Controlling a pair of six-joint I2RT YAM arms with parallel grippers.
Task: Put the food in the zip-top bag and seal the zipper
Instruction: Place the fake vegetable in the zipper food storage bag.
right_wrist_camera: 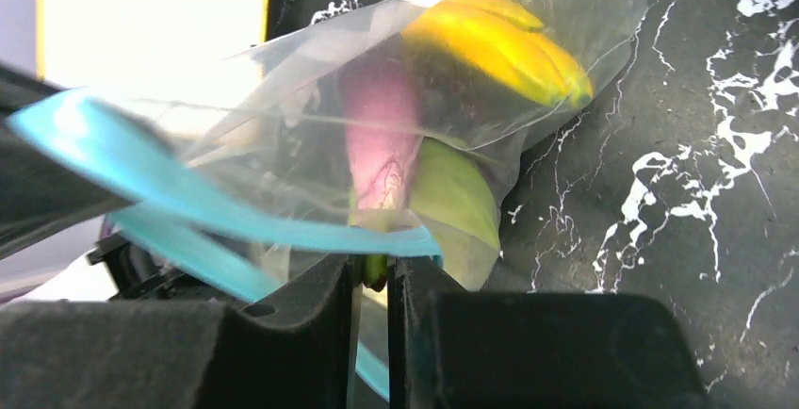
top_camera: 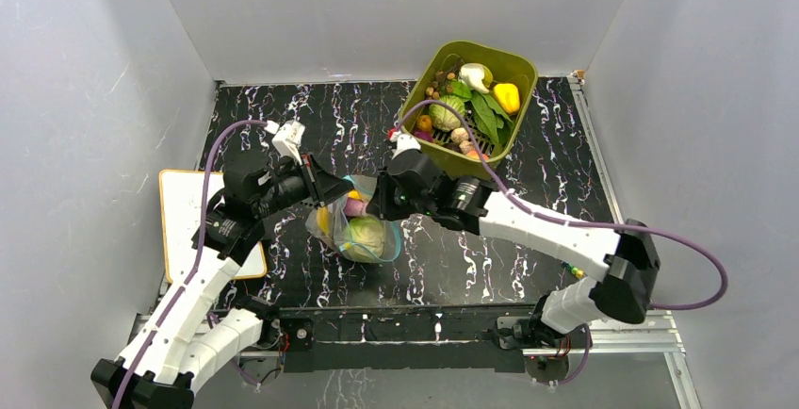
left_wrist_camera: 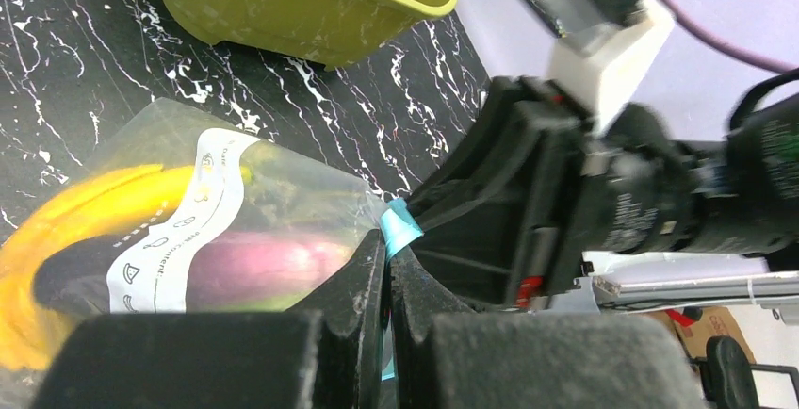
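Observation:
The zip-top bag (top_camera: 363,230) lies on the black marbled table between both arms. It holds food: a yellow banana (left_wrist_camera: 85,211), a purple eggplant (left_wrist_camera: 254,263) and a green cabbage (right_wrist_camera: 462,202). My left gripper (left_wrist_camera: 388,258) is shut on one end of the light blue zipper (left_wrist_camera: 400,225). My right gripper (right_wrist_camera: 375,272) is closed to a narrow slit on the green stem end of the eggplant; the zipper (right_wrist_camera: 283,230) runs across its fingertips and down between them. In the top view the left gripper (top_camera: 334,188) and right gripper (top_camera: 377,197) face each other at the bag's far edge.
An olive-green tub (top_camera: 476,98) with more toy vegetables stands at the back right; its wall (left_wrist_camera: 311,4) is close behind the bag. A white board (top_camera: 193,225) lies at the table's left edge. Grey walls enclose the table.

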